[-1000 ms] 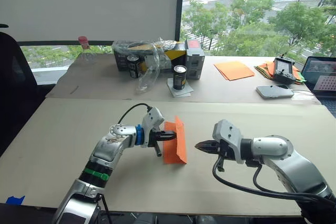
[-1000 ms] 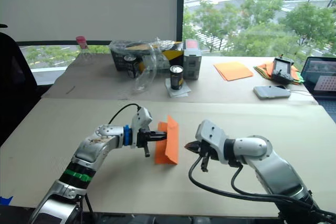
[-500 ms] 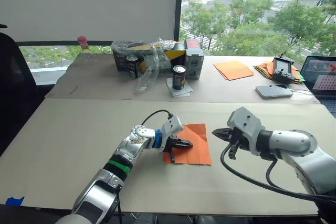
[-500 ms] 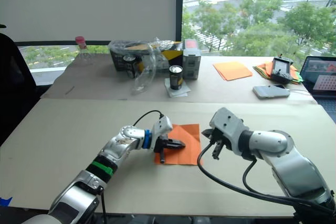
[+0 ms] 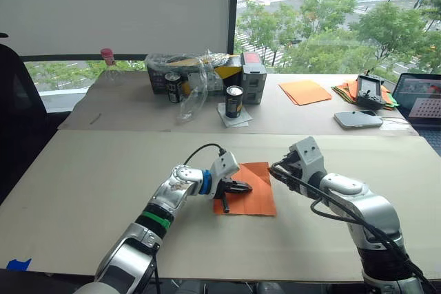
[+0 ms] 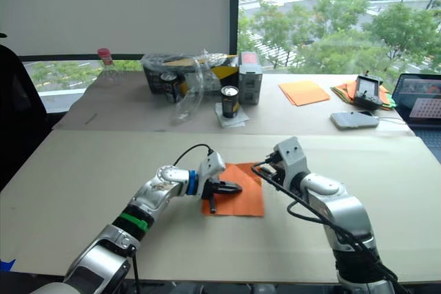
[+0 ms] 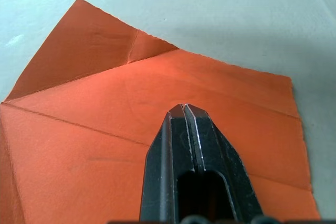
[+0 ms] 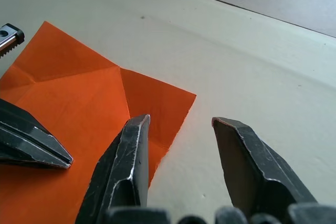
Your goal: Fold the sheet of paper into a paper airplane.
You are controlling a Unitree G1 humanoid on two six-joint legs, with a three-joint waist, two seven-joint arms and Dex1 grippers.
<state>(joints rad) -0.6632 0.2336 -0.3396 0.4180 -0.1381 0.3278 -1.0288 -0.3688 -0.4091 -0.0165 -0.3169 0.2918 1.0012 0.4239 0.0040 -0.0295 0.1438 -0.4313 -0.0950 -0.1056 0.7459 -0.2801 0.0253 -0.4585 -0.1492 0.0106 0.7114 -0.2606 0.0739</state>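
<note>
Pressed-together fingers of the left gripper (image 7: 185, 109) are being rested on the sheet of paper (image 5: 253, 191), lying flat near the middle of the table (image 5: 83, 184). Beside the sheet's far right corner, the right gripper (image 8: 178, 145) is being held with fingers spread, gripping nothing. Creases are showing, but no airplane is being formed yet; most folding is judged left.

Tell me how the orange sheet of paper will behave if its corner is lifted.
The sheet of paper looks thin and creased, so it will probably flop and bend along its folds. It likely weighs little and could slide, though the shut left end effector seems to pin it.
</note>
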